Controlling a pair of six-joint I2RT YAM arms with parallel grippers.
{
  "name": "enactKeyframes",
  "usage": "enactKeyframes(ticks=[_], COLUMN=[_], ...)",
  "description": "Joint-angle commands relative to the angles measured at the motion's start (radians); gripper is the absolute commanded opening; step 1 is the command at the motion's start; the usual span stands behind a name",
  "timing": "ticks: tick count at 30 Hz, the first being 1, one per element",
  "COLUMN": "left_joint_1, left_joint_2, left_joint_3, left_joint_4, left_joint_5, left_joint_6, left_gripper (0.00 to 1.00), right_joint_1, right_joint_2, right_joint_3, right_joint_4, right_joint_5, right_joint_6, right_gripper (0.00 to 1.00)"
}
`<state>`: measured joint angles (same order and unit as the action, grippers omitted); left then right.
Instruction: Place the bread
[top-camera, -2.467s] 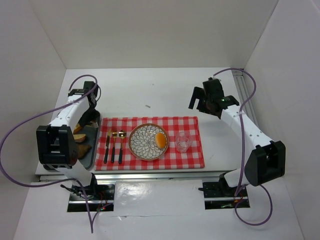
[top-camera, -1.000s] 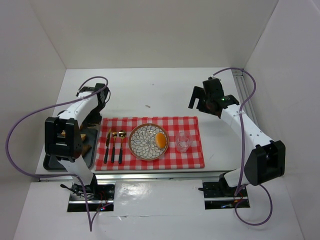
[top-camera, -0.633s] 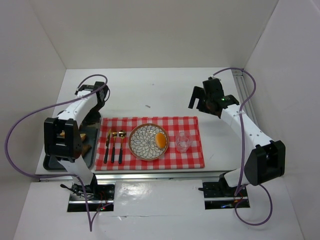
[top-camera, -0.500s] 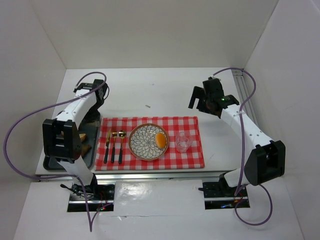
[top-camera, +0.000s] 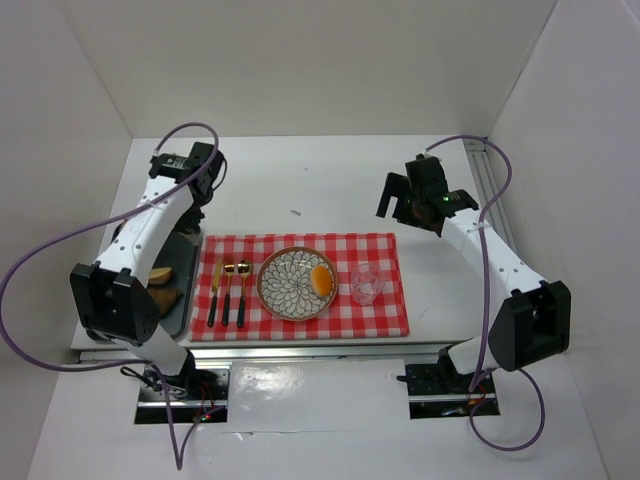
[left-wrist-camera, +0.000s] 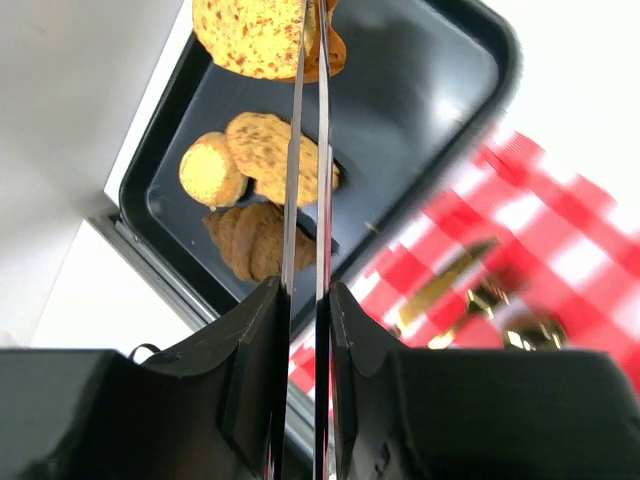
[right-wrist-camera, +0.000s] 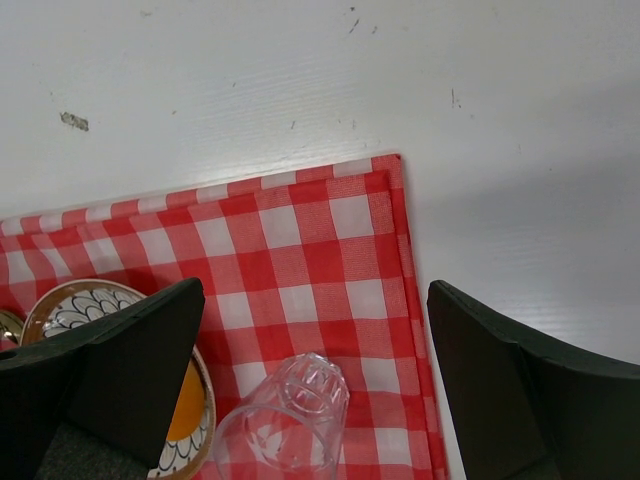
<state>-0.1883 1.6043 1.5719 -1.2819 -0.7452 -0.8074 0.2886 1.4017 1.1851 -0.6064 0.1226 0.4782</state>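
The left fingers (left-wrist-camera: 262, 340) are pressed together on a toasted bread slice (left-wrist-camera: 250, 38), held up in the air, clear of a dark baking tray (left-wrist-camera: 420, 90) at the left side of the bench (top-camera: 300, 180). Three more bread pieces (left-wrist-camera: 262, 160) lie in that tray. Beside it, a red checked cloth (top-camera: 380, 310) carries cutlery (top-camera: 228, 290), a patterned plate (top-camera: 285, 285) with an orange food item (top-camera: 321, 279), and a clear glass (right-wrist-camera: 285, 415). The right fingers (right-wrist-camera: 130, 350) hang spread wide apart, holding nothing, above the cloth's far right corner.

The bread slice (left-wrist-camera: 250, 40) pinched in the left gripper (left-wrist-camera: 311, 20) was cut off by the left wrist view's top edge, the cutlery (left-wrist-camera: 447, 278) beyond blurred; the glass (right-wrist-camera: 285, 420) ran off the right wrist view's bottom edge.
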Motion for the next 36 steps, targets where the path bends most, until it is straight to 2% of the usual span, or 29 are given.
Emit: enactKeyframes(ticks=[1,5,13,19,22,28,34,35,36], left_joint_1=[-0.097,-0.247,-0.650,-0.891,-0.957,-1.022,-1.031,-1.031,-1.031], left_joint_2=[-0.061,-0.089,-0.109,-0.093,-0.055,0.009,0.074,0.086,0.086], left_joint_3=[0.054,0.077,0.068,0.027,0.017,-0.003,0.028,0.043,0.054], left_joint_4=[-0.083,-0.083,-0.083,-0.083,-0.083,-0.083,-0.083,-0.083,-0.083], left_joint_5=[-0.037,0.032,0.141,0.196,0.196,0.208,0.187,0.187,0.187], left_joint_6=[0.039,0.030,-0.056,-0.228,-0.308,-0.465,-0.487,-0.475,-0.464], left_gripper=[0.00,0.00,0.00,0.00,0.00,0.00,0.01,0.12,0.18], right_joint_1=[-0.006,-0.006,-0.006,-0.006,-0.006,-0.006,-0.006,-0.006,-0.006], right_joint_2=[-0.033,-0.043,-0.072,-0.092,-0.124,-0.164,-0.138,-0.138,-0.138], right_joint_3=[0.045,0.064,0.094,0.085,0.073,0.044,0.053,0.053,0.053], right_joint_4=[-0.003,-0.021,-0.055,-0.064,-0.075,-0.043,-0.064,-0.053,-0.053], right_joint_5=[0.008,0.050,0.083,0.112,0.123,0.123,0.132,0.132,0.123], right_joint_6=[-0.001,-0.010,-0.021,-0.021,-0.021,-0.021,-0.030,-0.030,-0.030], right_gripper=[1.00,1.00,1.00,1.00,1.00,1.00,1.00,1.00,1.00])
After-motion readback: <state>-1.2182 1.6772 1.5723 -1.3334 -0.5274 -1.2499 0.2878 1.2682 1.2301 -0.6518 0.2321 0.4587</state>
